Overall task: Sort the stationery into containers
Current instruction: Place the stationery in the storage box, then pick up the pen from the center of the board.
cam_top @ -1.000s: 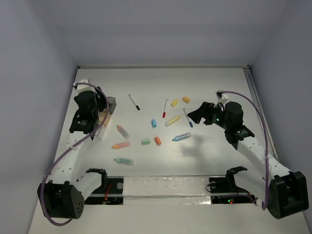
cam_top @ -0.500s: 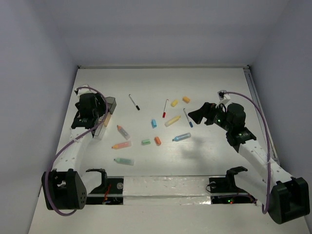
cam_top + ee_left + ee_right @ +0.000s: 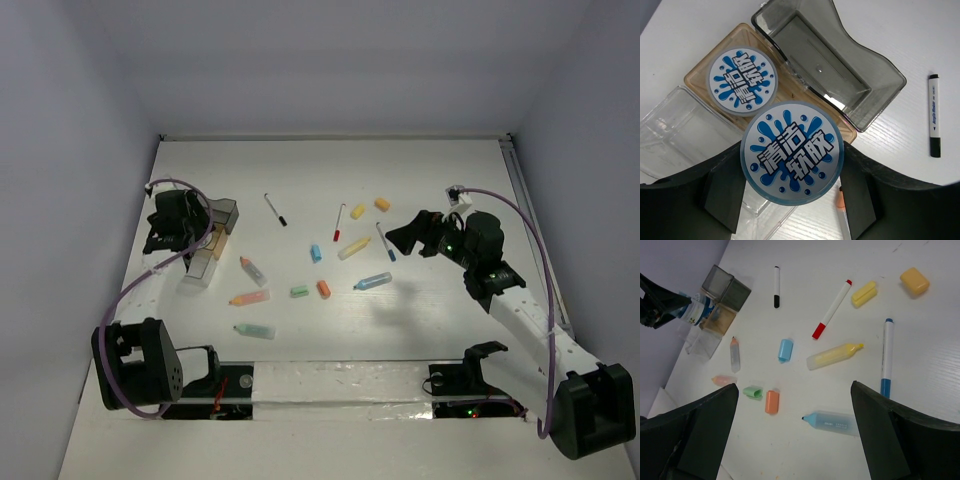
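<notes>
A yellow marker [image 3: 353,247], a thin red-tipped pen [image 3: 340,222] and a stubby orange block [image 3: 323,289] lie mid-table. At the left, the left gripper [image 3: 195,235] hangs beside a dark grey square box [image 3: 224,213] and a clear plastic tray [image 3: 198,272]. The right gripper [image 3: 405,232] gapes at the right.

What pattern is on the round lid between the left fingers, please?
The lid shows blue splashes with white lettering; left wrist view.

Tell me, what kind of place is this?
Probably a robot test lab: two white-and-black robot arms bolted to a plain white table, walled by blank grey panels, pastel markers scattered for sorting, the left claw gripping a round blue-white pot.
</notes>
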You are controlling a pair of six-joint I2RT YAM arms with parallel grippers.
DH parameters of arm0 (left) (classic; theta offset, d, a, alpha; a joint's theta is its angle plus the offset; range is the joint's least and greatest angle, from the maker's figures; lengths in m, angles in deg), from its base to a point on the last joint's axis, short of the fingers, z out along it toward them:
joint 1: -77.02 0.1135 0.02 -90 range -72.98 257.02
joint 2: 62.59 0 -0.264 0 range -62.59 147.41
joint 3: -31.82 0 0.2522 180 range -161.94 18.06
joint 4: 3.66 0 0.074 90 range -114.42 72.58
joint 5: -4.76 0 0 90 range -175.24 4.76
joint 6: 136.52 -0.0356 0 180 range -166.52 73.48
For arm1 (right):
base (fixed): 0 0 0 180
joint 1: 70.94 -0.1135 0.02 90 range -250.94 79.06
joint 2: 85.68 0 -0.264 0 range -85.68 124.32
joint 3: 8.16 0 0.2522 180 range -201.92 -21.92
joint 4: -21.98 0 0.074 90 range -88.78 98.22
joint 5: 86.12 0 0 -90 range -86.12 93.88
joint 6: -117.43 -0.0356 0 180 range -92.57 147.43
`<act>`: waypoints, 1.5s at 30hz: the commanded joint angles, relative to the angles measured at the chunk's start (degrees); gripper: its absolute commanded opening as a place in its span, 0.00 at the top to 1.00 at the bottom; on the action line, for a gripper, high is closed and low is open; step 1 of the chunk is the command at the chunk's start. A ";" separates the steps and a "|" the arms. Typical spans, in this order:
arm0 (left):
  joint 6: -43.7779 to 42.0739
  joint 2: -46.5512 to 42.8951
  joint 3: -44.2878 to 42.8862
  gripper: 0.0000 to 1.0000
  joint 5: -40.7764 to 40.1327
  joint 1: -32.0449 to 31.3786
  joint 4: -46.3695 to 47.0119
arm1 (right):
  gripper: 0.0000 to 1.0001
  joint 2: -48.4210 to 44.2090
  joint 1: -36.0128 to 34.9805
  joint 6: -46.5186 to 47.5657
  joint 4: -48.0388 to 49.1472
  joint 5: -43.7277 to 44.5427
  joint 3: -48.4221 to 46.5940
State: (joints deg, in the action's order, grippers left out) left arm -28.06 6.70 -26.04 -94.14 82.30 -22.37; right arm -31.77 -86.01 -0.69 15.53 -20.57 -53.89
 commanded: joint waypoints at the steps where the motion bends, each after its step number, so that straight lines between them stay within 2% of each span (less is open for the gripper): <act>1: -0.53 -0.22 -3.01 0.53 2.23 -0.01 4.60 | 0.00 -0.47 -0.31 0.34 2.88 -1.04 0.15; 9: -1.14 0.40 -3.01 0.51 3.99 -0.01 7.15 | 0.00 -0.21 -0.31 0.08 3.15 -1.48 0.24; 19: -1.41 1.45 -3.01 0.39 3.98 0.52 7.15 | 0.00 -0.91 -0.31 0.34 2.97 -1.66 0.24; 28: -0.88 1.28 -2.92 0.22 4.95 0.52 7.15 | 0.00 -1.09 -0.31 0.52 2.80 -1.39 0.15; 29: -0.79 1.19 -3.01 0.12 5.04 0.52 7.06 | 0.00 -1.00 -0.31 0.52 2.97 -1.39 0.24; 31: -0.70 0.14 -3.19 0.01 5.74 0.52 7.15 | 0.00 -1.09 -0.31 0.61 2.97 -1.48 0.24; 37: -1.31 -7.31 -4.24 0.01 10.30 -1.49 8.38 | 0.04 -0.47 -0.31 0.17 4.81 -3.58 0.67; 41: -2.55 -13.21 -7.49 0.01 11.54 -8.59 5.32 | 0.07 1.37 -0.31 -0.18 6.31 -6.13 0.85; 45: -2.64 -21.55 -8.11 0.01 14.95 -12.49 2.23 | 0.07 2.43 -0.92 0.34 6.40 -6.40 0.42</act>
State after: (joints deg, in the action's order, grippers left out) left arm -29.81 -8.88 -31.90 -83.19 71.42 -18.48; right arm -29.74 -86.04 -0.87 18.13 -25.16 -53.45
